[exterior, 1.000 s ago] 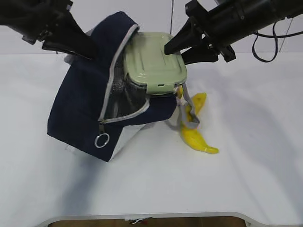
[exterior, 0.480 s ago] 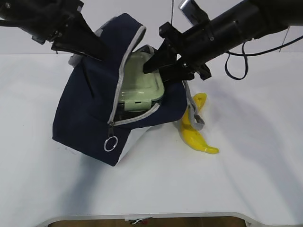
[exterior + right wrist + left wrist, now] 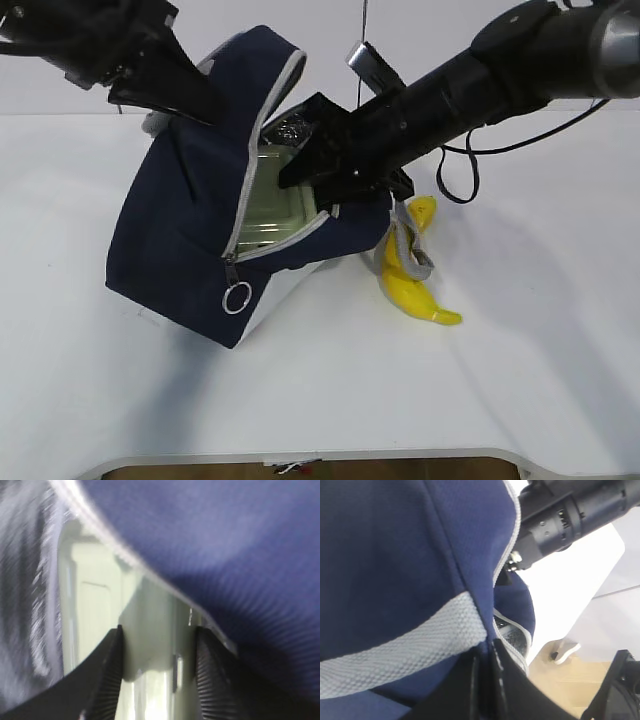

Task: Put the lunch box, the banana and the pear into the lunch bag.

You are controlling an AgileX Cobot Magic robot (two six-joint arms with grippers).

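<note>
A: Right gripper (image 3: 157, 672): fingers (image 3: 107, 672) closed on the lunch box (image 3: 150, 630), now low inside the lunch bag (image 3: 185, 240).

B: Left gripper (image 3: 165, 85): fingers pinch the bag's raised flap. Risk: the box catches the zip edge on release; the banana (image 3: 415, 295) lies under a handle, pear unseen.
</note>
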